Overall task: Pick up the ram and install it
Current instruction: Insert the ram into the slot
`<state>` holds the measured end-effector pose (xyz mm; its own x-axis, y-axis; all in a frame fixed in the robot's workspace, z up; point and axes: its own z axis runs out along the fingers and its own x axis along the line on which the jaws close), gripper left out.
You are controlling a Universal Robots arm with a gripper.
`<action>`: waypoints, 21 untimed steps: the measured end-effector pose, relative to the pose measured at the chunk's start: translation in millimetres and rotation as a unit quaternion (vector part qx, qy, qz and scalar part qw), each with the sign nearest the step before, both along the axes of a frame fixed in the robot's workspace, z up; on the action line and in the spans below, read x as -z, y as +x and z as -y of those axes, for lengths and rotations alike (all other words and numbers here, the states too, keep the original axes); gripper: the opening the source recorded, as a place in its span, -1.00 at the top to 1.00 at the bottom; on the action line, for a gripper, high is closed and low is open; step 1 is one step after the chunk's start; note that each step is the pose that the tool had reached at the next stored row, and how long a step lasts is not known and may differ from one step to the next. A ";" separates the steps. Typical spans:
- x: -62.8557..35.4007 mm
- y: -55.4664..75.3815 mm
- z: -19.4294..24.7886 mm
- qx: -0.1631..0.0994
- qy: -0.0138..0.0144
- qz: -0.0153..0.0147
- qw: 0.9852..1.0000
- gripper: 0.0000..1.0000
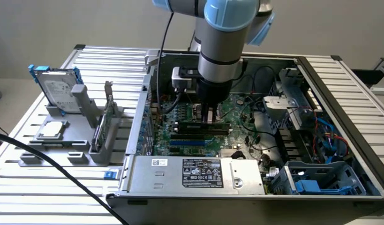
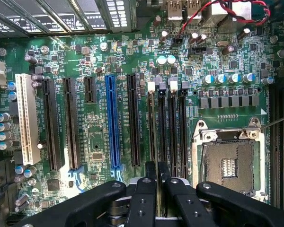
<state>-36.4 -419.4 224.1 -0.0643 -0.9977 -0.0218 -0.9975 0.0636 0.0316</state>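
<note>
Right now the gripper point(image 2: 157, 182) is pinched nearly shut on the ram point(image 2: 154, 127), which stands on edge in a black slot point(image 2: 172, 127) of the motherboard point(image 2: 97, 137). If the ram sits crooked, pushing could bend it or hurt the slot. Farther off, the empty processor socket point(image 2: 229, 163) lies open and could get bumped.

Robotics lab bench: slatted aluminium table point(image 1: 29, 187), open computer case point(image 1: 342, 117), part fixtures point(image 1: 66, 145).
</note>
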 end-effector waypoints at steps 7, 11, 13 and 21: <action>1.1 0.6 0.0 0.001 0.000 0.000 1.000 0.72; 1.6 0.7 0.0 0.001 0.000 0.000 1.000 0.72; 1.8 0.7 0.0 0.001 0.000 0.000 1.000 0.72; 2.6 -0.6 0.0 0.002 0.001 0.000 1.000 0.72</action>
<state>-37.0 -419.4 221.5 -0.0693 -0.9973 -0.0234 -0.9971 0.0686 0.0317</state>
